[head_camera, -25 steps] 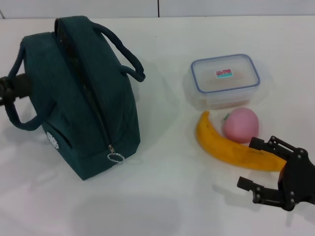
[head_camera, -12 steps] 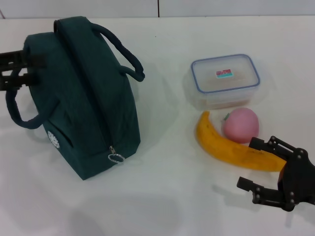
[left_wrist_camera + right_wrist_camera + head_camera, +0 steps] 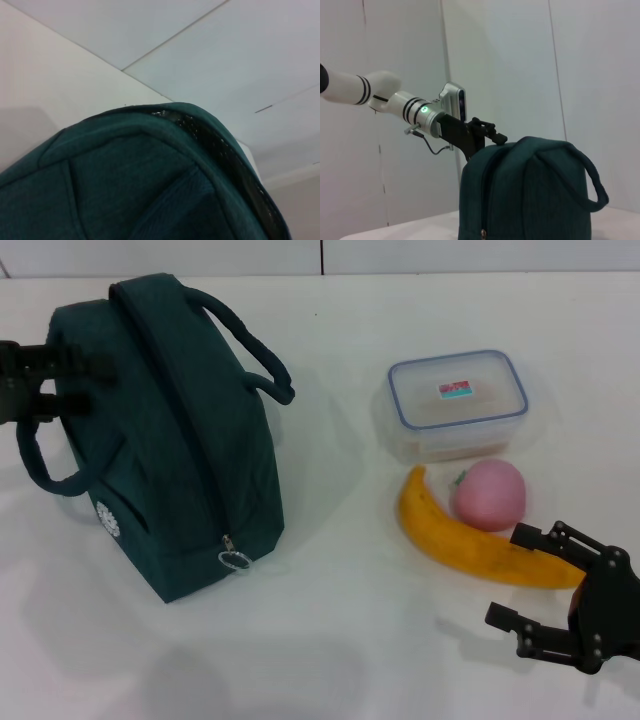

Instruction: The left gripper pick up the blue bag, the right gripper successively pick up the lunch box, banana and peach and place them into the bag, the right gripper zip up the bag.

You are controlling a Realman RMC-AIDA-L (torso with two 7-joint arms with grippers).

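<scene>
- A white table (image 3: 330, 640) filled the head view, with a dark teal-blue bag (image 3: 175, 450) on the robot's left side and three food items on its right.
- The blue bag stood upright on the table, its zipper running along the top ridge and down the near end, open, with a ring zipper pull (image 3: 236, 560) hanging low at the near end.
- One padded handle (image 3: 250, 350) arched over the bag's right side; the other handle (image 3: 45, 465) looped out on its left side. A small round white logo (image 3: 107, 519) sat low on the left face.
- The left gripper (image 3: 62, 383) reached in from the left edge, its fingers spread apart, one above the other, with the fingertips against the bag's upper left side near the left handle. It was not closed on anything.
- The left wrist view showed only the bag's fabric and dark unzipped opening (image 3: 235, 165) very close, with the table and wall behind.
- The lunch box (image 3: 455, 403), clear with a blue-rimmed lid and a small red-and-teal label, lay on the right side, well apart from the bag.
- The pink peach (image 3: 488, 494) sat just in front of the lunch box, and the banana (image 3: 470, 540) curved around the peach's near side, touching it.
- The right gripper (image 3: 548, 590) hung at the lower right corner, fingers wide apart and empty, just in front of the banana's right end.
- The right wrist view looked across the table at the bag (image 3: 530, 195) with the left arm (image 3: 420, 112) reaching to its top from behind.
</scene>
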